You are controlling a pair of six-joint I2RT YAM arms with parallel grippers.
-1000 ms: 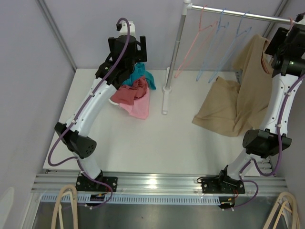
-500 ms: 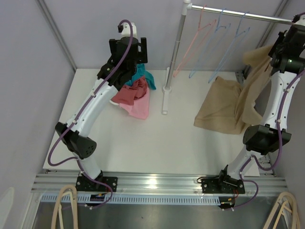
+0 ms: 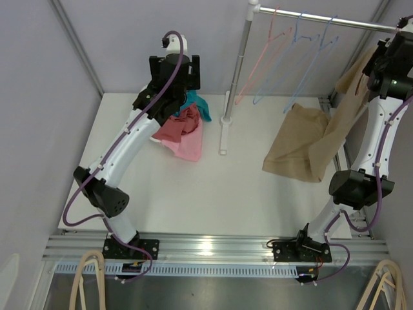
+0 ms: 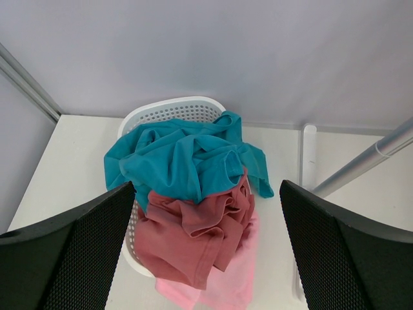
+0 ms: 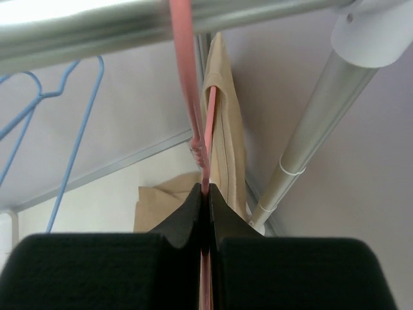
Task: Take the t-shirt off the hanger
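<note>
1. My right jaws are pressed shut on a thin arm of the pink hanger, high up and just under the rail. The hanger's hook rises over the rail straight above my fingers.
2. The tan t-shirt is on that hanger. Its upper end is bunched against the hanger at the rail's right end. The cloth falls down and to the left, and its lower part is spread on the surface at the back right.
3. On my right wrist view, the upright post stands close on the right of the hanger, with the wall behind it. That side is tight.
4. To the left there is more room: a blue hanger hangs from the same rail, apart from mine, with an open gap between them.
5. My left jaws stand wide, one of the fingers at each side of the view, touching nothing. They hang above the white basket, which sits at the back left and is heaped with clothes in teal, red and pink that spill over its near rim.
6. A broad stretch of white surface lies between the basket and the shirt's edge.
</note>
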